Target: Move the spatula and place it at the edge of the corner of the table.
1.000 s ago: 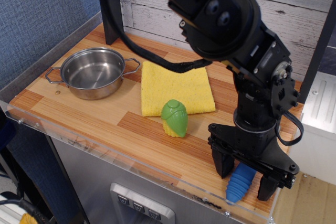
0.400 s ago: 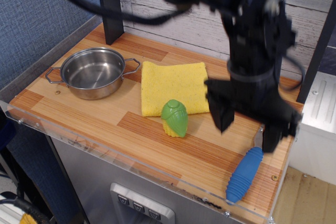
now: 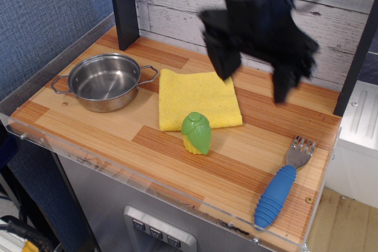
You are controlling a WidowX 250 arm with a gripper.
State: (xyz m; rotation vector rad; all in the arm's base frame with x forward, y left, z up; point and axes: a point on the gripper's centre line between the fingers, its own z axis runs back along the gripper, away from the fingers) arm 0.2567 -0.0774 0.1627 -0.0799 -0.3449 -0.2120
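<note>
The fork (image 3: 280, 185) lies flat on the wooden table (image 3: 118, 137) at the front right corner. Its ribbed blue handle points toward the front acrylic rim and its silver pronged head points toward the back. My gripper (image 3: 254, 84) is open and empty, raised high above the back right part of the table, well apart from the fork. Its black fingers (image 3: 223, 62) are blurred by motion.
A steel pot (image 3: 105, 81) stands at the left. A yellow cloth (image 3: 198, 98) lies in the middle, with a green-and-yellow corn-shaped toy (image 3: 196, 133) at its front edge. A black post (image 3: 125, 7) stands at the back left. A white unit (image 3: 359, 123) sits beyond the right edge.
My gripper let go of the fork's handle, rose and moved back and left, away from the corner. The fork stayed at the front right corner, now fully uncovered.
</note>
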